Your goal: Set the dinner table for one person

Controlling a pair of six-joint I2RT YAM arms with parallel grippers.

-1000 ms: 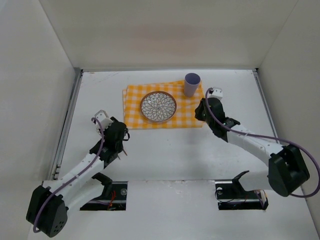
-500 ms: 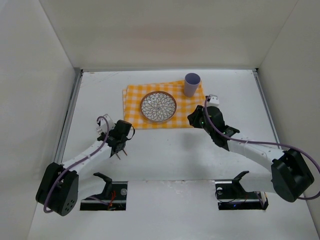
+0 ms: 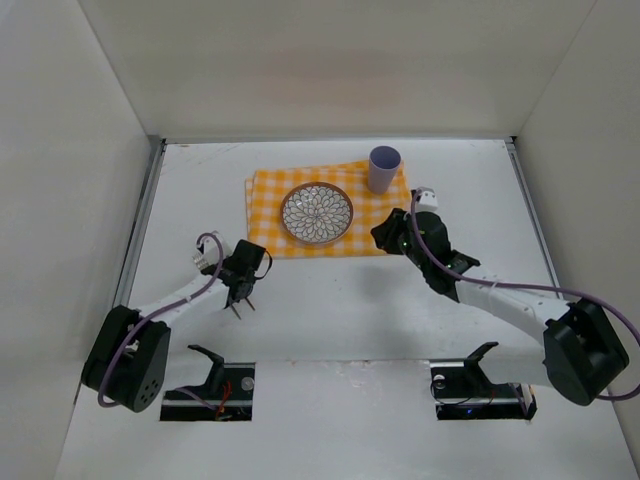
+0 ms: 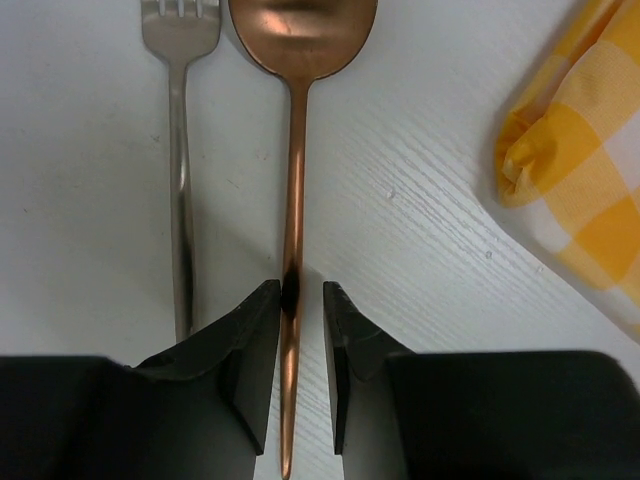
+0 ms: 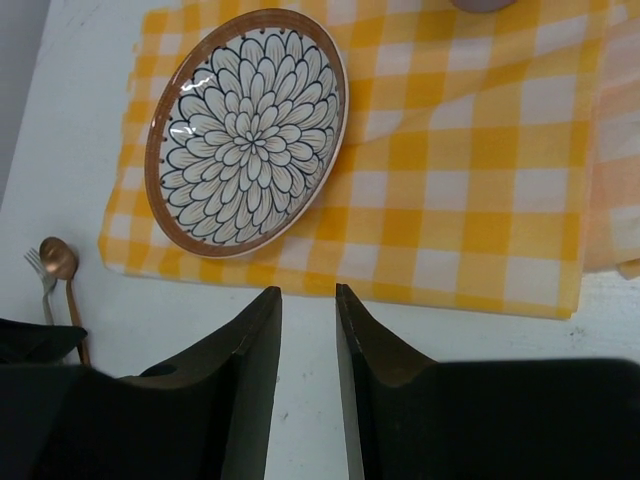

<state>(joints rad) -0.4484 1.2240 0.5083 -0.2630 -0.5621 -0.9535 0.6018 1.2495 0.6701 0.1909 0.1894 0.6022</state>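
A copper spoon [image 4: 293, 150] and a silver fork [image 4: 180, 150] lie side by side on the white dinner table [image 3: 330, 310], left of the yellow checked cloth [image 3: 270, 235]. My left gripper [image 4: 300, 290] is low over them. Its jaws stand narrowly apart astride the spoon's handle; the handle touches the left finger, with a gap on the right. A flower-patterned plate [image 3: 316, 213] and a lilac cup [image 3: 384, 168] stand on the cloth. My right gripper [image 5: 308, 292] is slightly open and empty, over the table at the cloth's front edge, near the plate [image 5: 245, 130].
White walls [image 3: 80, 150] border the table on the left, back and right. A folded cloth corner [image 4: 580, 170] lies just right of the left gripper. The spoon [image 5: 60, 262] and fork [image 5: 42, 270] also show at the far left of the right wrist view.
My left gripper moved down onto the spoon and fork. My right gripper moved only a little, still near the cloth's front right edge.
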